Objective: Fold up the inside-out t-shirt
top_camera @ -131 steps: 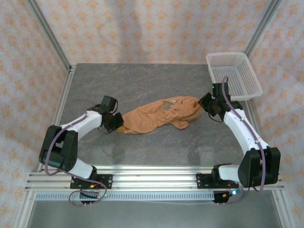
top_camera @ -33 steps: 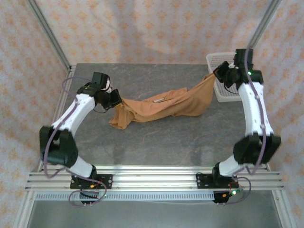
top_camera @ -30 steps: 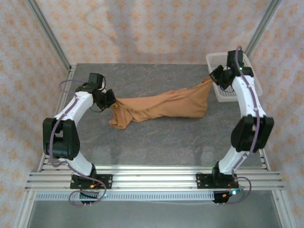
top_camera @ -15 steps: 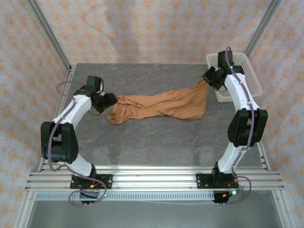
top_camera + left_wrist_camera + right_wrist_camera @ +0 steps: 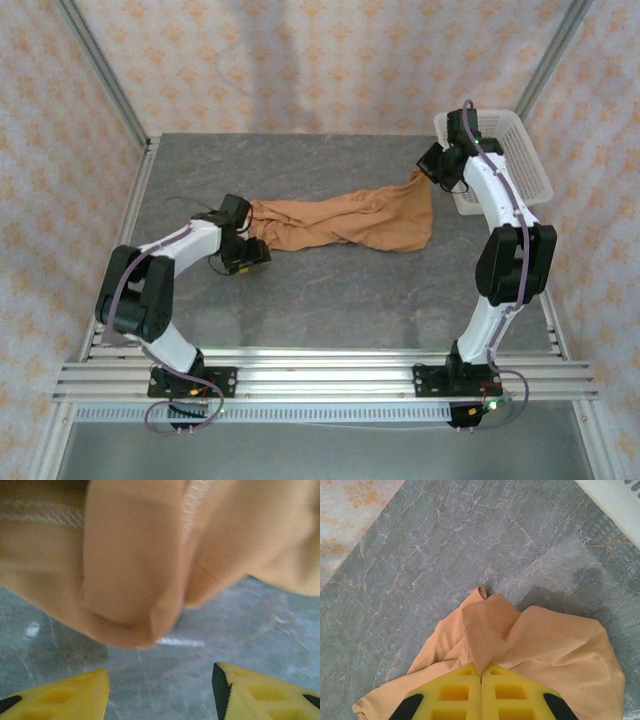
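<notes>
The right gripper [image 5: 481,676] pinches the shirt [image 5: 345,222] shut; the left gripper [image 5: 161,675], half-open, holds nothing; a one-sided pull could drag the bunched cloth.

No text, label, brand, number or sign can be read on anything here.

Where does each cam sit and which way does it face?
Top external: high behind the bases, looking down on table, both arms, t-shirt, basket.
Left wrist: low over the table, facing the t-shirt's end; left fingers apart at the bottom edge.
Right wrist: above the table, looking down; right fingers shut on the t-shirt.
Shared: all three show t-shirt and table.
</notes>
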Tool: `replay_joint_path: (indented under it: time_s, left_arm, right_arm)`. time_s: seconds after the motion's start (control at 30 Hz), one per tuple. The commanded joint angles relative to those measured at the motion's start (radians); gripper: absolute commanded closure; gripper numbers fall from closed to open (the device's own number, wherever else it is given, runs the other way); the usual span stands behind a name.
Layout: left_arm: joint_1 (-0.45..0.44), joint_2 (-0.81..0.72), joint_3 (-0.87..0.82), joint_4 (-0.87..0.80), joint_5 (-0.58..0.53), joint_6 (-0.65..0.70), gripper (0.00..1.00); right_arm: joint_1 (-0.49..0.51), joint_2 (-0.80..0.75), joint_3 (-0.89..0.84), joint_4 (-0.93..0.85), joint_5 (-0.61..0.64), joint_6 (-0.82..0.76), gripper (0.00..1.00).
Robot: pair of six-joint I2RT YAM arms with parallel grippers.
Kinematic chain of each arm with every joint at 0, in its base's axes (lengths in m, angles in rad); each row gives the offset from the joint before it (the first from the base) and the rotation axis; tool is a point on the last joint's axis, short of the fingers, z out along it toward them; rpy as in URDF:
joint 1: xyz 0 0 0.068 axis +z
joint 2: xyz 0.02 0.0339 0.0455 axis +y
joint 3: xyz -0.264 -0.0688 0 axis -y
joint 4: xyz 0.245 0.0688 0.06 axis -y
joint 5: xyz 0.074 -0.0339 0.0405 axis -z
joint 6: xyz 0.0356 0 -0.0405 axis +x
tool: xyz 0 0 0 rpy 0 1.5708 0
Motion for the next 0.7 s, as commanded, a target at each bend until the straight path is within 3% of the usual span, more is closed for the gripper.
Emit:
replay_joint_path:
  time_s: [0.0,0.23,0.5,0.67]
  left_arm:
    - [0.001,0.069,0.083,-0.016,-0.111,0.035,0.48]
    - [0.002,0.074,0.262,-0.166,-0.245,0.074,1.00]
    - [0.034,-0.113,0.620,-0.378,-0.291,0.100,1.00]
    - [0.191,-0.280,0.780,-0.385,-0.122,0.072,1.00]
  right_arm:
    - [0.003,-0.013,-0.017,0.019,-0.008,-0.015,1.00]
    - [0.003,-0.039,-0.009,-0.003,0.004,-0.038,1.00]
    - [0.002,-0.104,0.155,-0.127,0.054,-0.093,1.00]
    - [-0.037,-0.194,0.337,-0.234,0.108,-0.123,1.00]
